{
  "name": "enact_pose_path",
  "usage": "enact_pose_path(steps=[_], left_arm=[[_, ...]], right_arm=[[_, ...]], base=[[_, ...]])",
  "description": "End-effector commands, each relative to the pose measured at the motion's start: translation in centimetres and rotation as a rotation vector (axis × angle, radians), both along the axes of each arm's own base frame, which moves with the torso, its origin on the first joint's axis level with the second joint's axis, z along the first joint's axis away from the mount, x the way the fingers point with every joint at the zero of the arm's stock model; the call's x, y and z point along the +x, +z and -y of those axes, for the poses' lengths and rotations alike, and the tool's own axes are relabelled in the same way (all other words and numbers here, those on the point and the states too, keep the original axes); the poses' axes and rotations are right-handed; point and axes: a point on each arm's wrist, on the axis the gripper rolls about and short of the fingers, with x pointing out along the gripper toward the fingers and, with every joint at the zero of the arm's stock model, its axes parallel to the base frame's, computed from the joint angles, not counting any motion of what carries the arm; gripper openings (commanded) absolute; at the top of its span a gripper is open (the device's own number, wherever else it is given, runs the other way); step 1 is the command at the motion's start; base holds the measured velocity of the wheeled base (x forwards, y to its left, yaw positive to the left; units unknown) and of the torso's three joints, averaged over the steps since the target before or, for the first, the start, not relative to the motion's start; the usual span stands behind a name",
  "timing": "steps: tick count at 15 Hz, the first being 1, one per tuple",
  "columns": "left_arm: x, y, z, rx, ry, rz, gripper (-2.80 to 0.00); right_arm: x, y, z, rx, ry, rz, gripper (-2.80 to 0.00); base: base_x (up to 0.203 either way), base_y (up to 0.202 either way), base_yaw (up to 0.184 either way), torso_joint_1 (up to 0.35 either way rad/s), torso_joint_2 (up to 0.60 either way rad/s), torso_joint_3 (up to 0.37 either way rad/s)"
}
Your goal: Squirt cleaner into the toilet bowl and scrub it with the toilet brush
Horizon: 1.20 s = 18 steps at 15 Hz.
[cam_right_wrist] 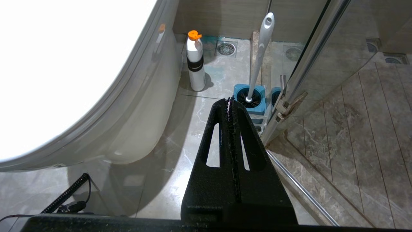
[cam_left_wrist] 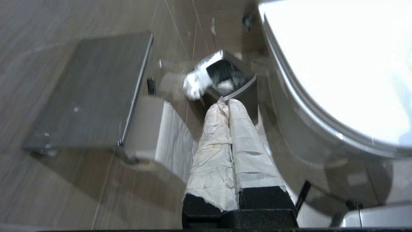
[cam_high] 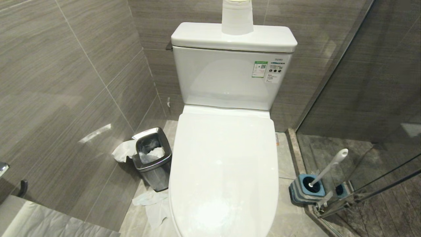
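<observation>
- The toilet bowl (cam_high: 223,171) is sitting at the centre of the head view with its white lid lying down flat over the seat; the cistern (cam_high: 230,75) is standing behind it against the grey tiled wall, and a white paper roll (cam_high: 237,18) is resting on the cistern top.
- The toilet brush (cam_high: 329,169) is leaning tilted in its square blue-and-grey holder (cam_high: 306,189), which is standing on the floor to the right of the bowl, just beside the glass shower door (cam_high: 378,131); the white handle is pointing up and away from the bowl.
- A white cleaner bottle (cam_right_wrist: 195,64) with an orange cap is standing upright on the floor close against the bowl's base, showing in the right wrist view and apart from the brush holder.
- The steel bin (cam_high: 153,159) is standing on the floor to the left of the bowl, with crumpled tissue (cam_high: 125,150) hanging over its rim and more tissue lying on the floor in front.
- The left tool (cam_left_wrist: 225,103), its fingers wrapped in white paper, is hanging above the floor near the bin with its fingers pressed together, holding nothing.
- The right tool (cam_right_wrist: 230,101) is hanging above the floor short of the brush holder, its black fingers likewise pressed together and empty.
</observation>
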Motion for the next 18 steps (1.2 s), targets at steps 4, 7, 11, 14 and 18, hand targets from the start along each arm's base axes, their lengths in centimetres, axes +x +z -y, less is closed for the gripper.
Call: enact_pose_path(steps=[4,7,11,14,18], left_arm=[[3.1,-0.9,0.0,-0.016,-0.006,0.216,-2.80],[4.3,-2.4,0.0,-0.015,-0.008,0.226,-2.80],[5.8,-5.0,0.1,-0.027,-0.058,0.231,-2.80],[6.2,-6.0,0.2,-0.083,-0.088,0.191,-2.80],[6.5,-7.7,0.1,-0.146,-0.068,0.025,-2.80]], right_arm=[[0.0,0.0,0.0,0.001,-0.001,0.000,-2.80],[0.0,0.0,0.0,0.001,0.000,0.000,-2.80],[0.0,0.0,0.0,0.001,0.000,-0.001,-2.80],[0.0,0.0,0.0,0.001,0.000,-0.001,-2.80],[0.0,0.0,0.0,0.001,-0.001,-0.001,-2.80]], base=[[0.000,0.000,0.000,0.000,0.00,0.000],[0.000,0.000,0.000,0.000,0.00,0.000],[0.000,0.000,0.000,0.000,0.00,0.000],[0.000,0.000,0.000,0.000,0.00,0.000],[0.000,0.000,0.000,0.000,0.00,0.000]])
